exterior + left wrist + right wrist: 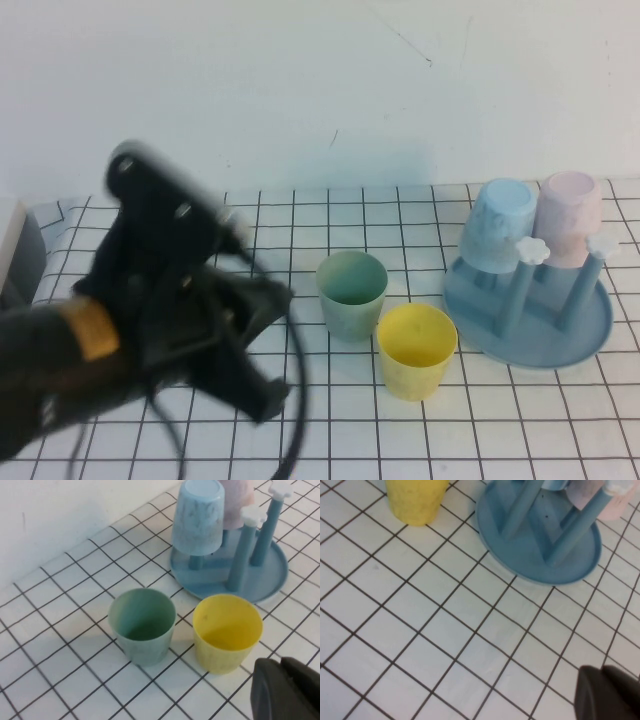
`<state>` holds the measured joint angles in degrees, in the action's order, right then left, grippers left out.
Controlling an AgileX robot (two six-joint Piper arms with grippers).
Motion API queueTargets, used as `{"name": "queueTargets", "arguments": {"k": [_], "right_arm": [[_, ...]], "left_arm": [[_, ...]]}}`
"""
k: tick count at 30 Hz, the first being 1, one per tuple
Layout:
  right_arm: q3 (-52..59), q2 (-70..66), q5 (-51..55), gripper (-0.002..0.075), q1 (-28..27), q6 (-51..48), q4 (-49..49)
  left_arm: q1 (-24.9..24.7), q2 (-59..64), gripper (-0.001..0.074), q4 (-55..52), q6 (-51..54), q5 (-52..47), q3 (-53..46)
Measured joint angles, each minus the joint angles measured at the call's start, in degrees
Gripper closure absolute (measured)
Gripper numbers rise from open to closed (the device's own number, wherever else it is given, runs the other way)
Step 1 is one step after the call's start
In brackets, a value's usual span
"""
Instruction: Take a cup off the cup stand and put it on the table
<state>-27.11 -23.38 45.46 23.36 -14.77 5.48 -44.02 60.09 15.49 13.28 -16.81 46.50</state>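
Observation:
The yellow cup [417, 350] [227, 632] [415, 497] stands upright on the grid-cloth table [480, 430], just left of the blue cup stand [560, 335] [270, 575] [535, 560]. My left gripper [265, 395] [287, 690] is shut and holds nothing. It hovers to the left of the yellow cup, clear of it. My right gripper [610, 695] is shut and empty above bare cloth on the near side of the stand. It is out of the high view.
A pale green tumbler [352, 293] [143, 626] stands upright beside the yellow cup, on its far left. A light blue tumbler [498, 225] [199, 517] and a pink one [570, 218] hang upside down on the stand's pegs. Two front pegs with white flower knobs [533, 250] are bare.

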Motion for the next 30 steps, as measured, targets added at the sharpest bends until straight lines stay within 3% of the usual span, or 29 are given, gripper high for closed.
{"name": "queueTargets", "arguments": {"k": [7, 25, 30], "right_arm": [[0.0, 0.1, -2.2, 0.0726, 0.0, 0.3, 0.0], [0.1, 0.1, 0.3, 0.0726, 0.0, 0.5, -0.1], [0.1, 0.1, 0.5, 0.0726, 0.0, 0.5, -0.2]], "left_arm": [[0.0, -8.0, 0.0734, -2.4, 3.1, 7.0, -11.0], [0.0, -8.6, 0.0737, -2.6, 4.0, 5.3, -11.8], [1.8, -14.2, 0.0737, -2.6, 4.4, 4.9, -13.7]]}}
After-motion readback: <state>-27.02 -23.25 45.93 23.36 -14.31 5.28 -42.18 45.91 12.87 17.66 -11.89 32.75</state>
